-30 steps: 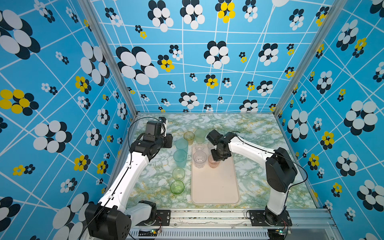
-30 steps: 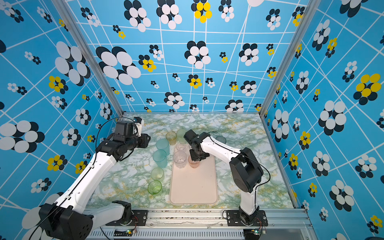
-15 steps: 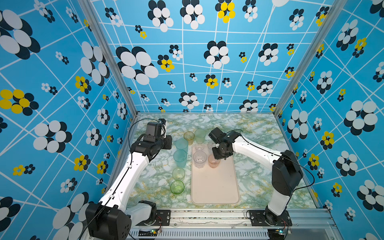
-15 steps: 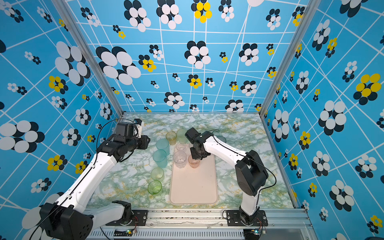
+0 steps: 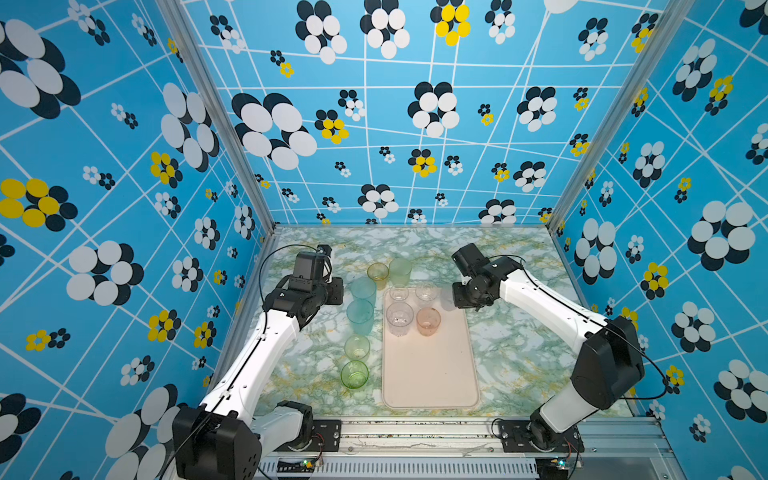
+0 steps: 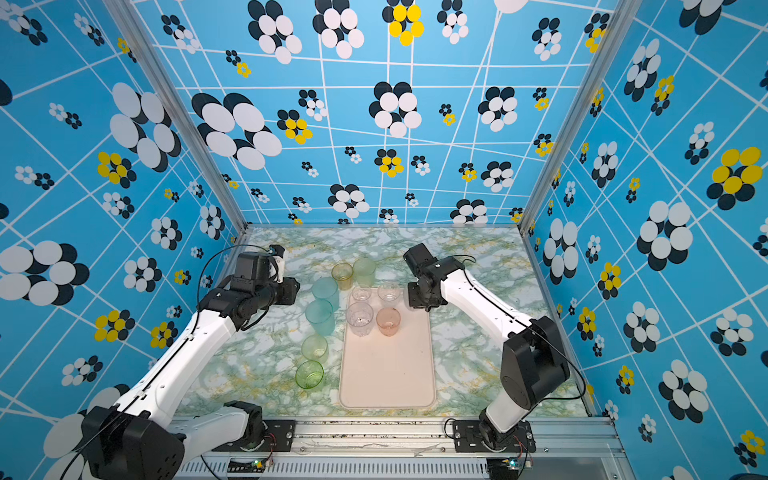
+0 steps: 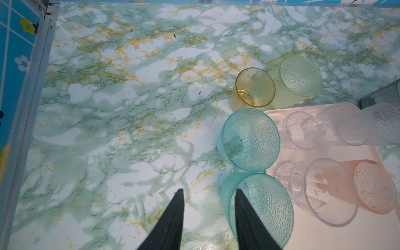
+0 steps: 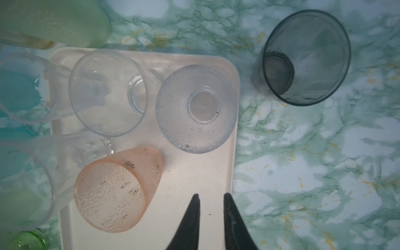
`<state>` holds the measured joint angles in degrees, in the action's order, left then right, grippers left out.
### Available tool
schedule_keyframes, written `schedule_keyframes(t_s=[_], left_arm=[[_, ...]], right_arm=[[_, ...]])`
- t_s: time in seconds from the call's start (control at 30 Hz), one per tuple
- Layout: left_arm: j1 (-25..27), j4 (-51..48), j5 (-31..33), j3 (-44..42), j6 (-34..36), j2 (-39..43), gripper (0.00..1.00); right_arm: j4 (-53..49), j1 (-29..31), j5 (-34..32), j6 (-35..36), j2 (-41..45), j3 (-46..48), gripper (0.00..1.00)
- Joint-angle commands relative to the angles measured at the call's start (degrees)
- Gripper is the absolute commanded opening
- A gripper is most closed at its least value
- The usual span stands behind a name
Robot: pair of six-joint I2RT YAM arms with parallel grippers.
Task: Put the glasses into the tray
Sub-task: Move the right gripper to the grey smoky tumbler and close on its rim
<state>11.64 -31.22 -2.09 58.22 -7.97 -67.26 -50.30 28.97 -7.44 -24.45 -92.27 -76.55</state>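
The cream-pink tray [image 5: 430,374] holds four clear glasses [image 5: 399,318] and a pink glass [image 5: 428,321] at its far end. Left of the tray stand two teal glasses [image 5: 360,316], a pale yellow-green one [image 5: 356,347] and a green one [image 5: 354,374]. An amber glass [image 5: 377,272] and a pale green glass [image 5: 400,270] stand beyond it. A smoky grey glass [image 8: 303,60] stands off its far right corner. My left gripper [image 7: 208,191] is open and empty beside a teal glass [image 7: 259,207]. My right gripper [image 8: 211,195] is narrowly open and empty over the tray's right edge [image 8: 234,138].
Blue flowered walls [image 5: 124,249] close in the marbled table [image 5: 519,353] on three sides. A metal rail [image 5: 415,432] with both arm bases runs along the front. The near half of the tray is bare.
My right gripper has drawn away from the pink glass toward the right, leaving it standing in the tray. The left arm has barely shifted.
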Motion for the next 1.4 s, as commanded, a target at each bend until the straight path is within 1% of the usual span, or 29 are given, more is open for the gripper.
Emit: schedule_keyframes(t_s=[0.0,0.1,0.27,0.47,0.8,1.1,1.37], left_arm=[[-0.48,0.77,0.84,-0.61,-0.47,1.35,0.41],[-0.44,0.55,0.76,-0.39,-0.47,1.26,0.4],[-0.47,0.46,0.66,-0.12,-0.47,1.26,0.4],[-0.41,-0.06,0.48,0.44,-0.47,0.99,0.4],[-0.42,-1.25,1.17,1.18,-0.29,1.35,0.4],[-0.43,-1.74,1.56,1.57,0.06,1.13,0.4],[-0.45,-1.88,1.67,1.77,0.15,1.08,0.4]], right_arm=[[-0.46,-3.98,-0.93,0.96,2.58,2.3,0.24],[0.63,-8.22,0.07,1.39,4.06,3.88,0.24],[3.15,-13.07,1.92,2.19,5.17,5.97,0.24],[4.76,-17.11,3.83,3.87,1.72,3.96,0.23],[6.01,-18.78,5.23,5.33,-6.42,-2.93,0.23],[6.23,-19.2,5.34,5.51,-11.45,-6.63,0.23],[6.8,-19.62,4.72,5.55,-13.6,-8.06,0.22]])
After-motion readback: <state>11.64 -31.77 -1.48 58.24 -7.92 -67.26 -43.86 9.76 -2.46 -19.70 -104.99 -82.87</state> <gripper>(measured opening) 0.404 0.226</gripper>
